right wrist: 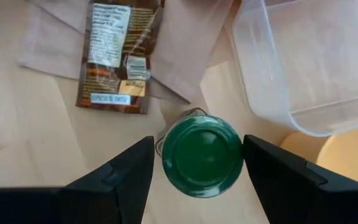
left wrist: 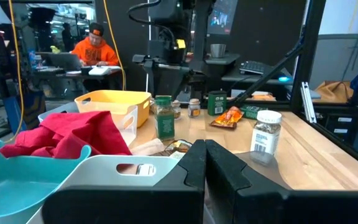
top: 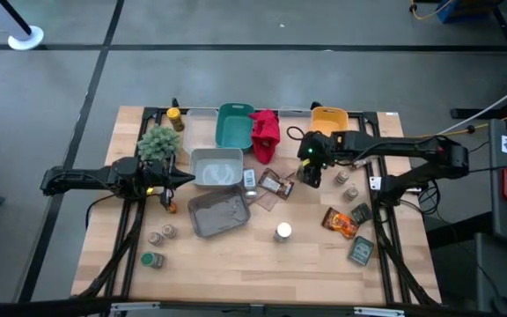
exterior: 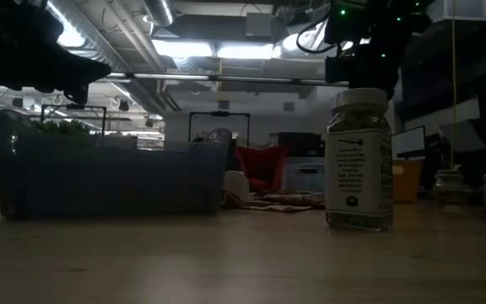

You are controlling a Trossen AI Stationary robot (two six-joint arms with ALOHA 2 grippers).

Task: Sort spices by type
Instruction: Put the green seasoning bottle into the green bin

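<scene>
The right gripper (right wrist: 199, 163) stands open above the green-lidded jar (right wrist: 201, 155), not yet clamped. An off-centre closure could tip the jar onto the brown packet (right wrist: 118, 55).

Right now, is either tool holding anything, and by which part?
Nothing is gripped. The right tool stands open above a green-lidded jar. The left tool is shut, empty.

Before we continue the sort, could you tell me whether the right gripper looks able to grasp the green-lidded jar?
Probably yes: the right gripper is open above the green-lidded jar, and nothing lies between them.
</scene>
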